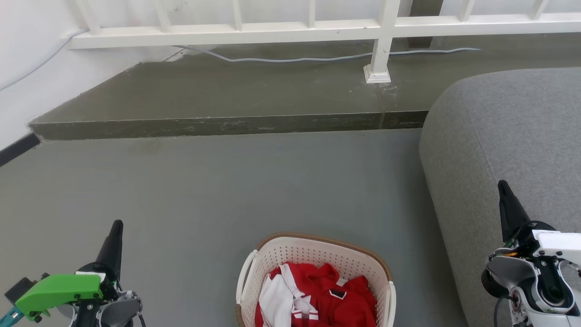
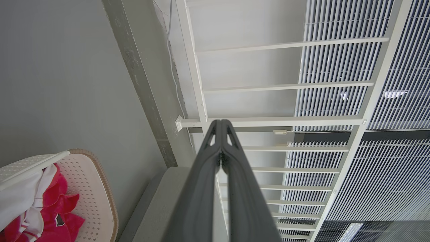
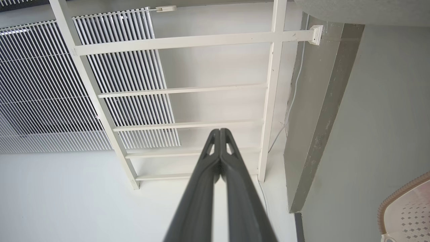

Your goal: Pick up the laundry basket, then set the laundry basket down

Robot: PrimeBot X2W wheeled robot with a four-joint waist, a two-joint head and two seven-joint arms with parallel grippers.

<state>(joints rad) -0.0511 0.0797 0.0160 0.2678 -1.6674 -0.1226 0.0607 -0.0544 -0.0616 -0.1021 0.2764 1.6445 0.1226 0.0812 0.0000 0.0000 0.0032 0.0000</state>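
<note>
I read this as a home, a living area rather than a workshop or lab. At the right of the head view I see the rounded end of a grey fabric sofa [image 1: 508, 136]. At the bottom centre a laundry basket [image 1: 313, 252] holding red and white clothes [image 1: 327, 295] stands on a smooth grey floor [image 1: 204, 190]. Across the top runs a white railing [image 1: 272, 31] fixed on a raised concrete step [image 1: 227, 91], with a loose pale cable [image 1: 295, 59] trailing along it. A plain white wall [image 1: 27, 68] fills the upper left. In my left wrist view, white slatted panels [image 2: 396, 84] show behind the railing bars.
</note>
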